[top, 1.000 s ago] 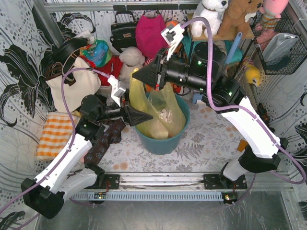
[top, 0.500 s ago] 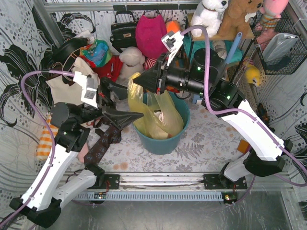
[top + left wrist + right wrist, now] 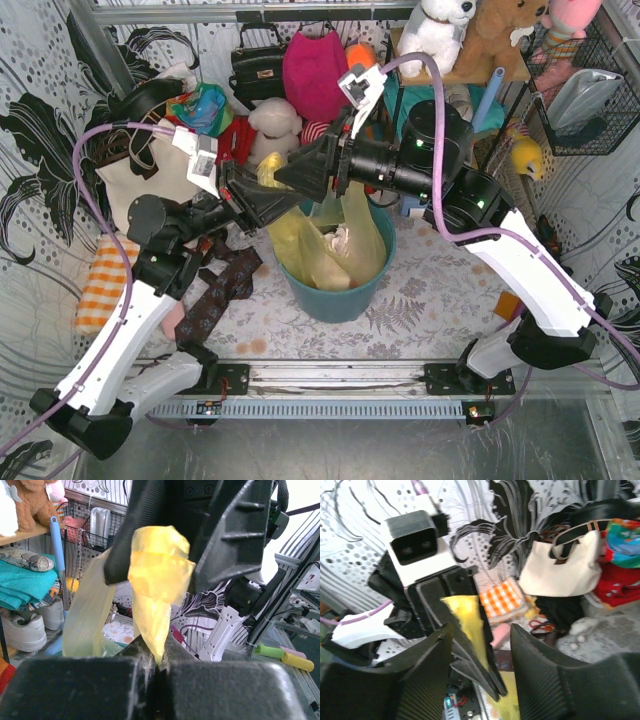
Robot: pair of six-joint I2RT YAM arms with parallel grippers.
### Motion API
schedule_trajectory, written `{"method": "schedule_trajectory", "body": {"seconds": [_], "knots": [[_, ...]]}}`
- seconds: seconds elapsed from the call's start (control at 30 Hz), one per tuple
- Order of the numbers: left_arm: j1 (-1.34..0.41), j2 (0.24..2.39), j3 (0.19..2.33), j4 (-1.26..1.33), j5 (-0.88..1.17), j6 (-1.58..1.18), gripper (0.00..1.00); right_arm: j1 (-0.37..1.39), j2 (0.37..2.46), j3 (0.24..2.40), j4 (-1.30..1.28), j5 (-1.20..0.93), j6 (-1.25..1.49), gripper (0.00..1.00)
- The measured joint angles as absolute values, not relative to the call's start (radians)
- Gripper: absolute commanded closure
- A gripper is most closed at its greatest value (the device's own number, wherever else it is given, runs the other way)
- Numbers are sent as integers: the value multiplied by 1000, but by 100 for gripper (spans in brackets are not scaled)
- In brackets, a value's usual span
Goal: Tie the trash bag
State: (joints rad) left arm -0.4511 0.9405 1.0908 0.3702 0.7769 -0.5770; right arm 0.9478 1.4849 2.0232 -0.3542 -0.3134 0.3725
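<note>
**Grippers met over the bin: left gripper [image 3: 156, 672] clenched on the trash bag [image 3: 305, 255], right gripper [image 3: 481, 628] parted**

Left wrist view: the left gripper's fingers [image 3: 75, 690] were pressed together at the bottom of frame. A thin twist of yellow plastic was pinched in the seam between them. From that pinch the plastic rose and widened into a crumpled wad. The wad sat between the right gripper's black fingers [image 3: 235, 535] above.

Right wrist view: the right gripper's fingers stood apart, and background showed through the gap. A yellow strip of the bag ran through that gap. Could not tell whether either pad pressed on the plastic.

Top view: the two gripper tips pointed at each other, nearly touching, above the far-left part of the teal bin [image 3: 340, 300] rim. The bag's neck was pulled up and leftward out of the bin toward them.

The bag's body sat inside the bin, slumped against the bin's right wall. Crumpled white paper [image 3: 345, 238] showed through the plastic. The bin stood upright on the table [image 3: 420, 310], about midway between the left and right edges.

A cream tote bag [image 3: 150, 185] sat toward the far left corner. An orange checked cloth [image 3: 110, 280] lay at the left edge. A dark patterned cloth [image 3: 215, 295] lay just beside the bin on its left, partly under the left arm.
</note>
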Motion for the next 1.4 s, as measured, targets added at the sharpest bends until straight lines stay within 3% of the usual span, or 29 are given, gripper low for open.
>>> {"method": "schedule_trajectory", "body": {"seconds": [0.17, 0.4, 0.87, 1.07, 1.2, 1.4], "knots": [[-452, 907, 1078, 374, 777, -583, 100, 948, 1462, 2066, -464, -138, 326, 32], [-452, 873, 1056, 396, 777, -583, 100, 948, 1457, 2177, -610, 72, 273, 28], [-452, 874, 1019, 434, 777, -586, 100, 934, 1374, 2238, -661, 129, 121, 18], [-452, 874, 1018, 447, 778, -591, 100, 660, 1406, 2297, -682, -141, 116, 11], [-452, 874, 1018, 459, 782, -596, 100, 482, 1400, 2141, -589, -460, 165, 7], [-452, 874, 1018, 470, 794, -601, 100, 300, 1393, 1875, -238, -911, 364, 4]]}}
